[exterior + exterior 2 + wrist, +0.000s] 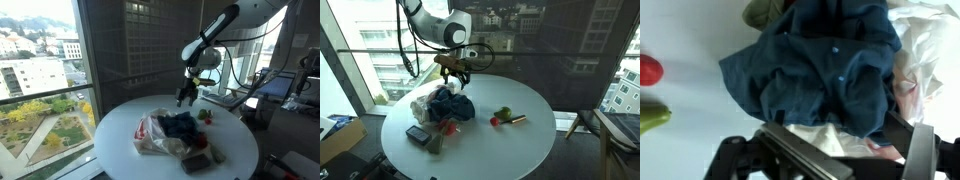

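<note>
The dark blue cloth (450,103) lay crumpled in a heap on the round white desk (535,150), somewhat off its middle, and it rested partly on a white plastic bag (420,102). The gripper (454,76) hovered just above the heap without touching it. In the wrist view its fingers (922,152) stood spread apart, with nothing between them.

In my judgement, such a soft cloth is best taken at a raised fold near the top of the heap. The fingers should come straight down, so that the fold sits between both of them. Going too deep would risk catching the bag as well, because the two overlapped and the bag's edge showed just beside the cloth.

A dark flat box (417,134) lay near the heap, toward the desk's edge. A small red thing (495,122) and a green one (503,113) lay close together, well apart from the cloth, with a slim brownish thing (518,119) just beside them. Nothing stood between the fingers and the cloth. Only the bag under it seemed a possible hindrance.
</note>
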Controlling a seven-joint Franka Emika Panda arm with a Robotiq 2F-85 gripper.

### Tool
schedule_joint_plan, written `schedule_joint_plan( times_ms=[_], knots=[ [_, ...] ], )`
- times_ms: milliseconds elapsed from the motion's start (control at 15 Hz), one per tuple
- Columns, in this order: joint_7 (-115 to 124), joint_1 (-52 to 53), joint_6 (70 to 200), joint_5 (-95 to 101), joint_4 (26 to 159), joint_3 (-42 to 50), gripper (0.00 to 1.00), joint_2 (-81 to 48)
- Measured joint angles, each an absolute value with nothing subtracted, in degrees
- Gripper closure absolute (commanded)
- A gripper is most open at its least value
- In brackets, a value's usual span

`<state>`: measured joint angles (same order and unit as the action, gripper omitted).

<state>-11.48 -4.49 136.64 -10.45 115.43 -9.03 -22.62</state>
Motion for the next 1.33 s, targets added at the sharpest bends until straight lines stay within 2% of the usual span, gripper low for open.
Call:
schedule_joint_plan(
  times_ms=[267, 733, 867, 1333],
  knots=[
    [-8.78, -5.10, 136.92, -13.35, 115.48, -5.73, 0.00, -25.91],
    [-8.96, -7.38, 138.48, -18.77, 110.50, -5.52, 0.00, -34.08],
    [-8.96, -8.04, 137.94, -19.67, 108.71, -5.78, 0.26, -36.22],
    [-9.60, -10.46, 133.34, -23.72, 104.56, -8.23, 0.80, -39.43]
  ],
)
